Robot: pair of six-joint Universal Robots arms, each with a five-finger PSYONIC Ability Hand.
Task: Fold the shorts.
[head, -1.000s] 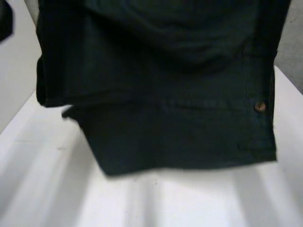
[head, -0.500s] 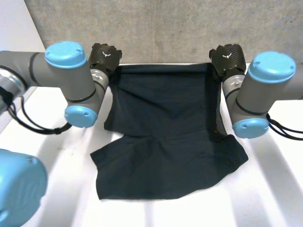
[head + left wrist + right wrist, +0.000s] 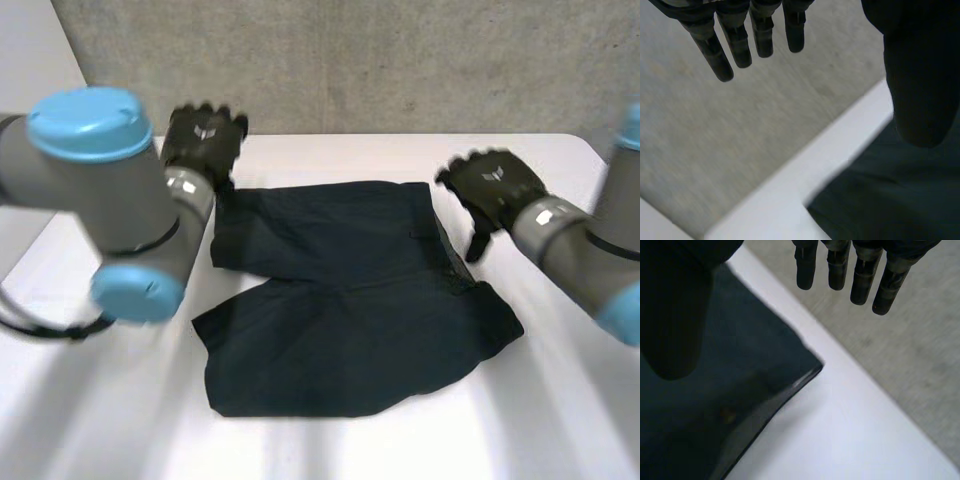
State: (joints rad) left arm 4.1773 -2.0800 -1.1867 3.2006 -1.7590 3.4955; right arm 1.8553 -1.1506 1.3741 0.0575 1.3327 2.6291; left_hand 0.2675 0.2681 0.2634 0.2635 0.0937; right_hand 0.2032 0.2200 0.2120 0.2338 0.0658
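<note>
At the far corners of the shorts (image 3: 350, 300), left hand (image 3: 203, 140) and right hand (image 3: 495, 185) have let go, fingers straight and wide; no fold looks done yet.

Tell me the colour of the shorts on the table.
The shorts are plain dark blue, almost black, unpatterned; the head view shows it best.

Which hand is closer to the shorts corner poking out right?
Right. The right hand is beside the shorts' right edge, beyond that corner; the left hand is at their far left corner.
</note>
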